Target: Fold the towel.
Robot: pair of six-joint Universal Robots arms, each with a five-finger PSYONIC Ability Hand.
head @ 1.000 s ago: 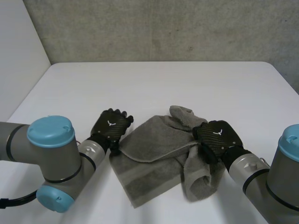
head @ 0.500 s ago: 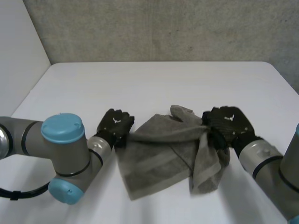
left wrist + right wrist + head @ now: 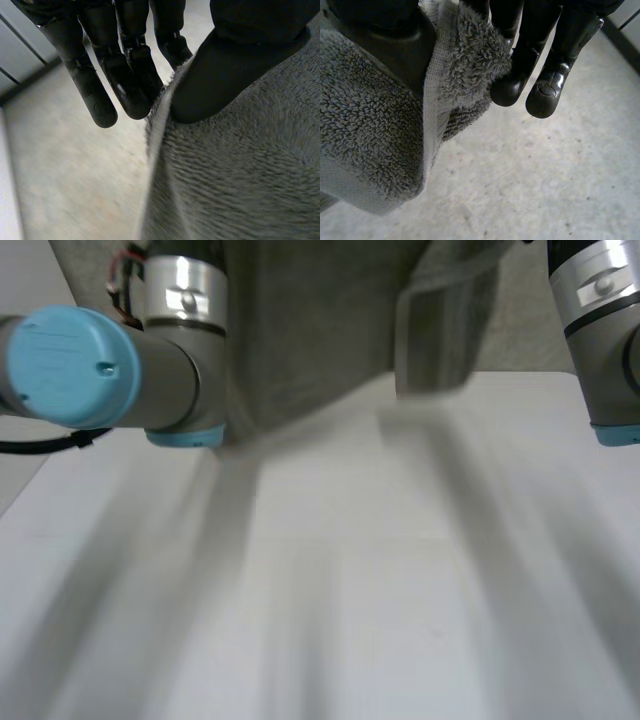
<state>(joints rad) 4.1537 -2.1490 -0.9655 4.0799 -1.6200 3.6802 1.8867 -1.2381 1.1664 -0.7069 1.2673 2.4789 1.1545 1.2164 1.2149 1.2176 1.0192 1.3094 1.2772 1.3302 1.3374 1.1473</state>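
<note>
1. Towel position. In the head view the grey towel [image 3: 310,330] hangs at 12 o'clock, clear of the white desk [image 3: 330,590]. It is suspended between the left arm [image 3: 70,365] at 10 o'clock and the right arm [image 3: 600,330] at 2 o'clock. A doubled strip hangs on the towel's 3 o'clock side.

2. Left hand [image 3: 235,65]. The thumb presses the towel [image 3: 240,175] against the fingers [image 3: 125,75], so the hand is pinching the towel at its edge.

3. Right hand [image 3: 375,40]. The thumb and fingers [image 3: 520,65] clamp the towel [image 3: 370,140] along a hemmed edge. Whether this is a corner cannot be determined.

4. Progress. Both grips are established and the towel is raised. No finished fold lies on the desk, so the task is judged to be at an early stage. Remaining: lay the towel down flat, bring one edge over onto the opposite edge, align, and release.
</note>
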